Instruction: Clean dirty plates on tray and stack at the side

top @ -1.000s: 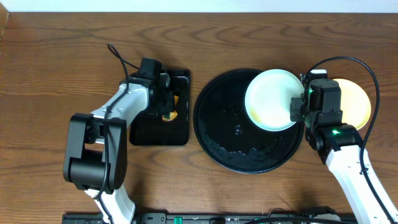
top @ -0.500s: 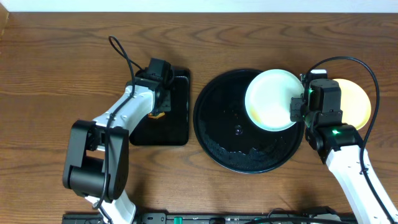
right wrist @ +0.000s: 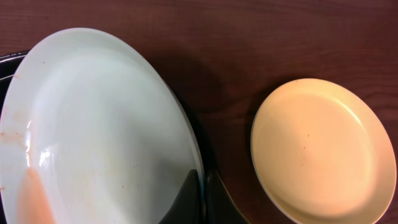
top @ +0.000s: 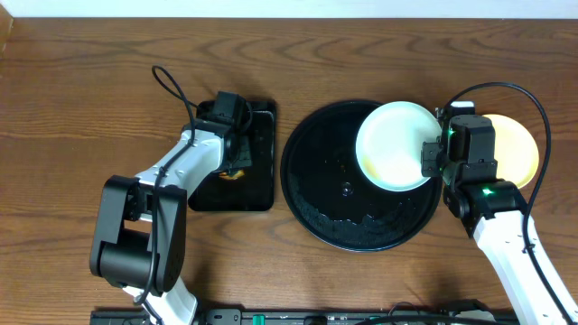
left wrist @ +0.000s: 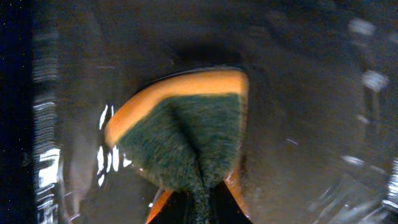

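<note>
My right gripper [top: 432,161] is shut on the rim of a pale mint plate [top: 393,144] and holds it tilted over the right part of the round black tray [top: 330,212]. Faint orange smears show on the plate's left edge in the right wrist view [right wrist: 93,137], away from where the fingers [right wrist: 200,196] pinch its rim. The pale yellow plate [top: 522,149] lies on the bare wood to the right of the tray; it also shows in the right wrist view [right wrist: 320,149]. My left gripper [top: 237,155] is shut on an orange-and-green sponge [left wrist: 186,134] over the rectangular tray. A third plate is out of view.
A small rectangular black tray [top: 209,191] lies left of the round tray, with wet glints in the left wrist view [left wrist: 323,124]. Cables loop above both arms. A black rail runs along the table's front edge [top: 298,318].
My left gripper has shifted a little over the rectangular tray, toward its front left part, with the sponge. The right arm and its plate have not moved.
</note>
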Controlling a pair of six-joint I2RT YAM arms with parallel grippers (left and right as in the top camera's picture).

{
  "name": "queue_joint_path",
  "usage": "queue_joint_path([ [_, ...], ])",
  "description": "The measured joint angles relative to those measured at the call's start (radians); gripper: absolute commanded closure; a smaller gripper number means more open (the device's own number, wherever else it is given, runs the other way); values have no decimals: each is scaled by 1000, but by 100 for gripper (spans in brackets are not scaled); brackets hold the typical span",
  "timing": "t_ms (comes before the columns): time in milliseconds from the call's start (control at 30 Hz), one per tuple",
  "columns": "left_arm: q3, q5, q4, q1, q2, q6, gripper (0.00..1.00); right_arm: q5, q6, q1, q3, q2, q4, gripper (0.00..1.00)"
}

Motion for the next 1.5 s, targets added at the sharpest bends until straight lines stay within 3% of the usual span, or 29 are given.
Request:
queue_joint_path([
  [200,-8,267,23,-2,-1,160,93,0,0,0,0,0,0,99],
  [367,-13,345,23,-3,-1,237,93,0,0,0,0,0,0,99],
  [567,-11,209,19,-10,-2,200,92,0,0,0,0,0,0,99],
  [700,0,1,-14,-14,-2,40,93,0,0,0,0,0,0,99],
  [800,0,-50,-29,-14,-2,-47,93,0,0,0,0,0,-1,99],
  [867,0,4,-20,-13,-2,-18,93,0,0,0,0,0,-1,99],
  [1033,0,210,-14,-8,-2,187,92,0,0,0,0,0,-1,99],
  [1100,0,176,-12,-16,-2,207,92,0,0,0,0,0,-1,99],
  [1267,0,-65,-17,-24,-2,77,93,0,0,0,0,0,-1,99],
  [1333,0,-60,-17,-19,-2,82,93,0,0,0,0,0,0,99],
  [1367,0,-32,-16,-17,-2,107,91,0,0,0,0,0,1,99],
  [1500,1,32,-16,-14,-2,168,60,-1,-13,0,0,0,35,99],
])
